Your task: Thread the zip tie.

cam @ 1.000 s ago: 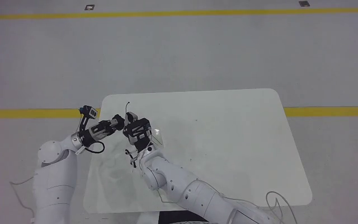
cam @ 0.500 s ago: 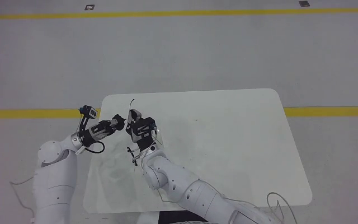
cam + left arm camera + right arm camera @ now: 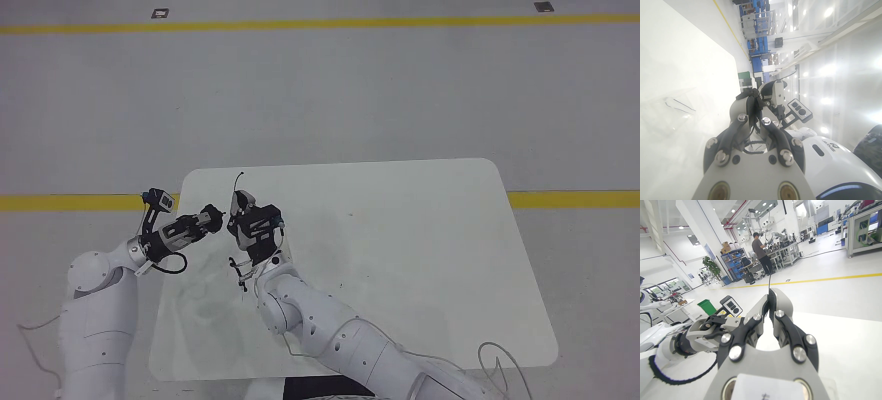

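Right pincer (image 3: 769,298) is clamped shut on the zip tie (image 3: 769,281), with the thin black tail pointed straight out past the tips, above the bench (image 3: 400,250). Left pincer (image 3: 212,217) is parked just beside and facing it, nearest for the threading, though its grip can't be told. A clear bag (image 3: 674,108) is seen on the bench nearby, probably not in the way.

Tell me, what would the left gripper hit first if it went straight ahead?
Most likely the right gripper, close ahead of the left gripper and shut on the zip tie; exact height unclear.
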You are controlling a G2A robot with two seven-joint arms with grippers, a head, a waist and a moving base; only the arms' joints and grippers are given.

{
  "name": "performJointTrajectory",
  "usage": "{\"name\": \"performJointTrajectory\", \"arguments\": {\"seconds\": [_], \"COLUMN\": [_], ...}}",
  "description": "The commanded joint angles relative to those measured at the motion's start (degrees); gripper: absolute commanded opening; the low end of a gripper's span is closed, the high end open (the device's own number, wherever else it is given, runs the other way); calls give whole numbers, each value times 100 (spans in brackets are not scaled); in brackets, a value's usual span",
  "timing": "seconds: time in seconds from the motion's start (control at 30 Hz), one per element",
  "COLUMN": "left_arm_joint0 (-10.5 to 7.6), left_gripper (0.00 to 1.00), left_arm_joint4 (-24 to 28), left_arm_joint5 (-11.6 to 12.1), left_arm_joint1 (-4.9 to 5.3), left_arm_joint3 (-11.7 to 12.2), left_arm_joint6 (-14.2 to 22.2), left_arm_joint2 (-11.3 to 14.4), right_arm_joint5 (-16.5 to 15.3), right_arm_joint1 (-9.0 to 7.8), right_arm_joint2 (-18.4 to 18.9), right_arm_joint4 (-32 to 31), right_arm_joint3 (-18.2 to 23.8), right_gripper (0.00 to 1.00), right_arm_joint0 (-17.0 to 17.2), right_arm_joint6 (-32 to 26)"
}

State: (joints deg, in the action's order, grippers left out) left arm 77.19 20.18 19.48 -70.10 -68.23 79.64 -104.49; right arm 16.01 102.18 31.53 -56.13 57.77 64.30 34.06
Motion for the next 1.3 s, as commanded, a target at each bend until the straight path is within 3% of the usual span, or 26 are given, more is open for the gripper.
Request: {"name": "performJointTrajectory", "arguments": {"seconds": [0.0,0.47,0.6,0.73,0.83,1.07,1.27], "left_arm_joint0": [0,2,124,246,329,338,292], "left_gripper": [0,0,0,0,0,0,0], "left_arm_joint4": [0,11,30,-85,-331,-537,-643], "left_arm_joint5": [0,-1,0,0,0,0,0], "left_arm_joint1": [0,-1,13,-10,-59,-251,-434], "left_arm_joint3": [0,-9,-272,-582,-855,-1102,-1128], "left_arm_joint6": [0,-44,-345,-376,-422,-199,0], "left_arm_joint2": [0,2,-62,-235,-415,-683,-862], "right_arm_joint5": [0,0,0,0,0,0,0], "right_arm_joint1": [0,0,0,0,0,0,0], "right_arm_joint2": [0,0,0,0,0,0,0], "right_arm_joint4": [0,0,0,0,0,0,0], "right_arm_joint3": [0,0,0,0,0,0,0], "right_gripper": [0,0,0,0,0,0,0], "right_arm_joint0": [0,0,0,0,0,0,0], "right_arm_joint6": [0,0,0,0,0,0,0]}}
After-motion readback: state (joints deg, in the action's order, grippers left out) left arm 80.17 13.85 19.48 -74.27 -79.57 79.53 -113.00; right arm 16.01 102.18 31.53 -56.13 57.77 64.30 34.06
